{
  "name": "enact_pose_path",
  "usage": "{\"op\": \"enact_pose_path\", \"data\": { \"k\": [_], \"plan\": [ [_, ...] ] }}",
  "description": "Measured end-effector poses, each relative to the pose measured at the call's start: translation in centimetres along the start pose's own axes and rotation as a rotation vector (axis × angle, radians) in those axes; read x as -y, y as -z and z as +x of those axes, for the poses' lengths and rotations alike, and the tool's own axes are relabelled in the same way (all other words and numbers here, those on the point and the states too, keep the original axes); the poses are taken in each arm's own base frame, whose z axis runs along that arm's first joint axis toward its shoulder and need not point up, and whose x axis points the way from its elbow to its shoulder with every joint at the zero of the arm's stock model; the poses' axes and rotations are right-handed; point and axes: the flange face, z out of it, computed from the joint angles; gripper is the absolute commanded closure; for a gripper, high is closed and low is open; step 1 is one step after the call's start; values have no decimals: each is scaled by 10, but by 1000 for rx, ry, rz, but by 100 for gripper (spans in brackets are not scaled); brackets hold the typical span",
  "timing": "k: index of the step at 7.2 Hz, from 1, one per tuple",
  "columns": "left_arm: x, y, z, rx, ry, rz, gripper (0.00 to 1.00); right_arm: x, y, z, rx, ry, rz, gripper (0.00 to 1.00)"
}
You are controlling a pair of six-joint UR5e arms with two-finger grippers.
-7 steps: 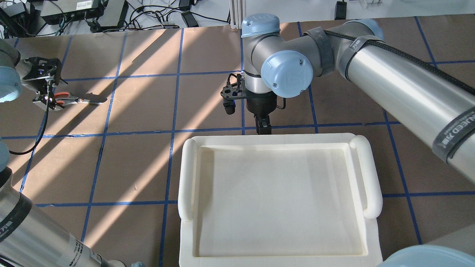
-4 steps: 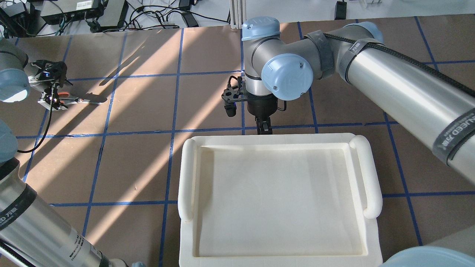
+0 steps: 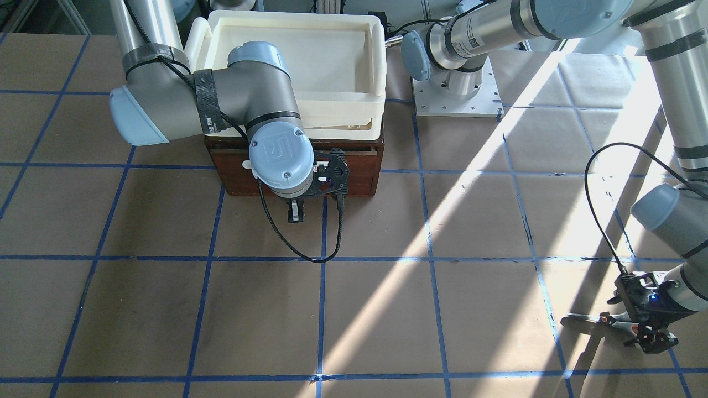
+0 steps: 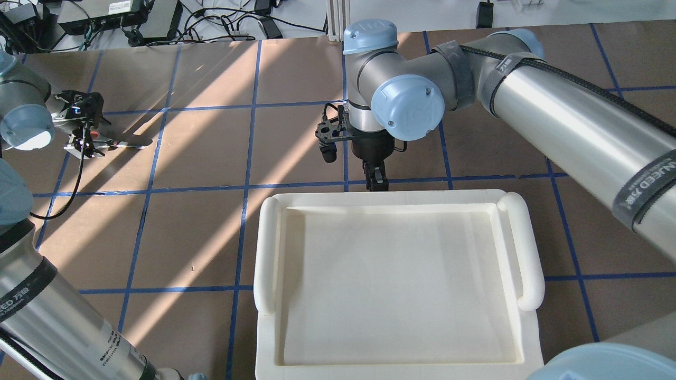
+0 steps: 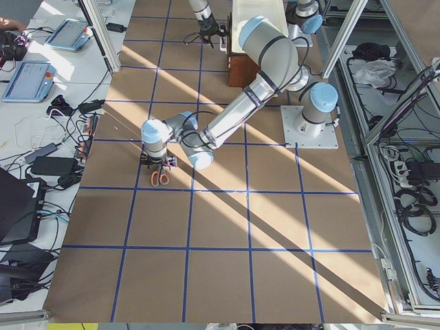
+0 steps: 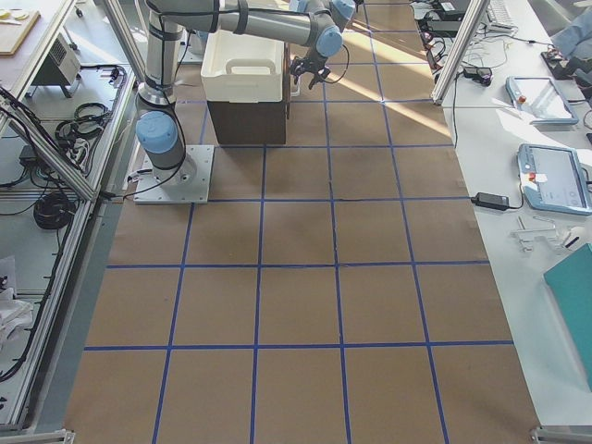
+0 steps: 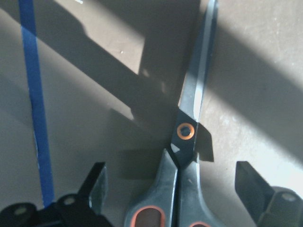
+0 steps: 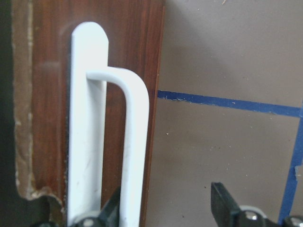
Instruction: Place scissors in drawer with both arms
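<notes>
The scissors (image 4: 120,141) lie flat on the brown table at the far left, blades pointing right; they also show in the front view (image 3: 592,320) and the left wrist view (image 7: 189,118). My left gripper (image 4: 84,145) is open, its fingers (image 7: 97,182) on either side of the grey, orange-lined handles without touching them. The drawer (image 3: 354,166) looks shut, its dark wood front under the cream tray. My right gripper (image 4: 376,182) is open at the drawer front. The white bar handle (image 8: 135,142) sits between its fingers, close to one of them.
The cream plastic tray (image 4: 266,253) sits on top of the drawer cabinet. Cables and electronics (image 4: 105,16) lie past the table's far edge. A metal arm base plate (image 3: 481,105) stands beside the cabinet. Blue tape lines grid the table.
My left gripper has moved a little to the right and turned, settling over the scissors' handles. The scissors have not moved. The right arm has barely shifted.
</notes>
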Motion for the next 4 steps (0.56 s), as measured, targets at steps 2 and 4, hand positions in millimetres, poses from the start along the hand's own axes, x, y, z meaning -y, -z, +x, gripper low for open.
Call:
{"op": "enact_pose_path", "data": {
  "k": [2,4],
  "plan": [
    [3,-3,0,-8,-2,11,12,0,9,13,-29,0,7,36],
    [4,-2,1,-16,-2,8,13,1,16,27,-48,-1,11,36]
  ]
}}
